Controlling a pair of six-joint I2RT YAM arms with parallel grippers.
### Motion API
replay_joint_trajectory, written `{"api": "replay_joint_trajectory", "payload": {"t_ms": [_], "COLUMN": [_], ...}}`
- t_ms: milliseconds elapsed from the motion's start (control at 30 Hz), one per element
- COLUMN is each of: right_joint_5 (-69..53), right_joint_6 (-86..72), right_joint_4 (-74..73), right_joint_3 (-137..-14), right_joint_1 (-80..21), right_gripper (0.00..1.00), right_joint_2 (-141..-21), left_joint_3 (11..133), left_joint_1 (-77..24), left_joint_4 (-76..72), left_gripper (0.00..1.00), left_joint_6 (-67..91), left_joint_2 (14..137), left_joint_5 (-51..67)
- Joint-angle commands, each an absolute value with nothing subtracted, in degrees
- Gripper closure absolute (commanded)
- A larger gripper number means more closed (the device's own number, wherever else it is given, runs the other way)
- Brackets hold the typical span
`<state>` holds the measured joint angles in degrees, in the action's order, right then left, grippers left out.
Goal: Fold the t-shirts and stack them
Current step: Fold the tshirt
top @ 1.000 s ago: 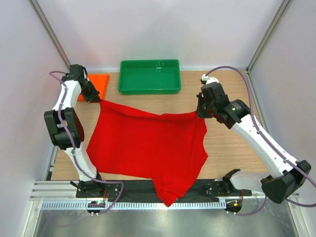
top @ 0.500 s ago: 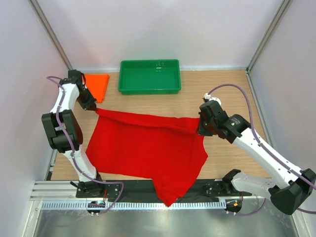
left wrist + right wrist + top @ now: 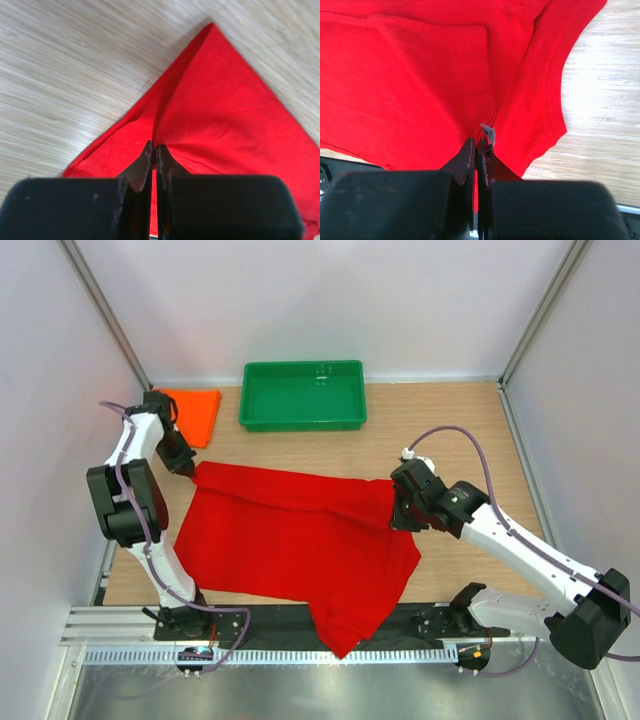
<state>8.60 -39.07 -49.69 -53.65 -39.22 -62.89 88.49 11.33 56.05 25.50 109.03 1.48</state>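
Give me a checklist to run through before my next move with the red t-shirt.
1. Left tool grip on the red t-shirt, far-left corner: ok, shut on cloth.
2. Right tool grip on its far-right edge: ok, shut on cloth.
3. Shirt lying flat: not ok. There are creases near the right tool, and the near end hangs over the table edge.
4. Orange t-shirt out of the way: ok, in the far-left corner, apart from the red one.
5. Green tray out of the way: ok, at the far edge, apart from the cloth.
6. Layers pinched by each tool: cannot tell.
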Motion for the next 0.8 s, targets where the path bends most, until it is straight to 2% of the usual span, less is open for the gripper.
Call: {"api": "replay_joint_trajectory", "payload": {"t_ms": [0,300,400,767], "right_joint_5": [8.2,7.4,7.4,10.5], "right_joint_6": [-40.6,-40.9,-41.0,-42.1], "right_joint_4": [-48.0,-47.8,-47.5,-48.1], "right_joint_3": [-53.2,-51.9,-51.6,-51.3], "right_joint_1": [-39.9,-40.9,-41.6,-43.1], "right_gripper": [0.99,0.99,0.99,0.99], "right_joint_2": [-62.8,-62.8,-63.5,-63.5], "left_joint_3": [87.5,85.4,84.8,82.5], "left_joint_1": [11.7,11.8,11.9,11.8], "left_joint_4": [55.9,55.5,55.2,54.6], "left_gripper": [1.00,1.00,0.95,1.00], "left_joint_6": [24.7,25.3,25.8,26.4], "left_joint_2": [109.4,109.9,109.8,109.3], "left_joint_5": [-1.4,-4.0,-3.9,-1.8]}}
